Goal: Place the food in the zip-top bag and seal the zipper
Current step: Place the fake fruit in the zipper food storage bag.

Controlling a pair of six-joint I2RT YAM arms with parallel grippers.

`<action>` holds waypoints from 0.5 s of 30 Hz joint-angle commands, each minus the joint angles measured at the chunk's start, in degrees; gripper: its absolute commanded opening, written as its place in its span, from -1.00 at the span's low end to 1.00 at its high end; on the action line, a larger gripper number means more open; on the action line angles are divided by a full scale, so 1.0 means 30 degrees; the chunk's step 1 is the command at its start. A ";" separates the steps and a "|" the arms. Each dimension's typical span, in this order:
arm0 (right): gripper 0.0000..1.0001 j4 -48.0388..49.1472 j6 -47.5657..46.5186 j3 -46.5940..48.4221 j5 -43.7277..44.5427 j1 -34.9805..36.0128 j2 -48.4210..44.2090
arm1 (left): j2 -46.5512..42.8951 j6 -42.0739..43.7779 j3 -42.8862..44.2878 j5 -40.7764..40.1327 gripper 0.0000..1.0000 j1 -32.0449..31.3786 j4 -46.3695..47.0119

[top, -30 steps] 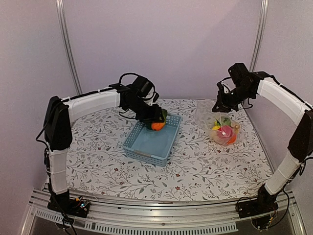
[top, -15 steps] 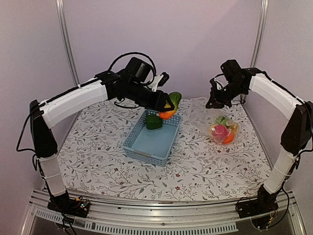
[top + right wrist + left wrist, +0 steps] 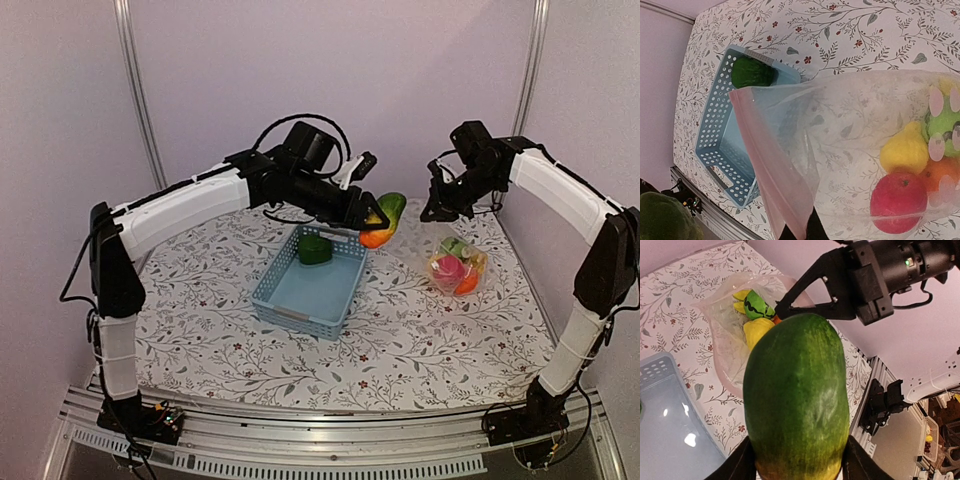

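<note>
Mango (image 3: 383,222) has moved toward the bag (image 3: 435,245), clamped between left fingers (image 3: 742,465); right fingers (image 3: 816,230) pinch the zipper (image 3: 765,165).

Probably a robotics lab enclosure: plain pale wall panels (image 3: 330,70) left, right and far, metal uprights (image 3: 131,90), aluminium rail (image 3: 330,418) along the near table (image 3: 400,340) edge.

Left arm (image 3: 185,205): rising from its base to the left of the basket (image 3: 285,312), elbow high, forearm stretching across above the basket's far edge.
Left gripper (image 3: 372,226): hovering in the air just past the basket's far right corner, jaws partly spread and clamping the mango (image 3: 388,212) from both sides.
Right arm (image 3: 560,195): standing well to the right of the basket, bending high and reaching back toward the basket.
Right gripper (image 3: 437,210): hanging raised to the right of the basket's far side, fingers pointing down and pinching the zip-top bag (image 3: 850,130) at its zipper (image 3: 767,165).
</note>
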 commanded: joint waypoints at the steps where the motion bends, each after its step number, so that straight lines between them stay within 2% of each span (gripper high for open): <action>1: -1.00 -0.0388 -0.0278 0.0643 -0.0225 0.0195 0.0117 | 0.1657 -0.0926 0.0887 0.1388 -0.42 -0.0128 0.0871; 15: -1.00 -0.0120 0.0003 -0.0017 -0.0497 0.0496 -0.0627 | 0.5463 -0.4795 0.3561 0.3024 -0.37 0.0468 0.1734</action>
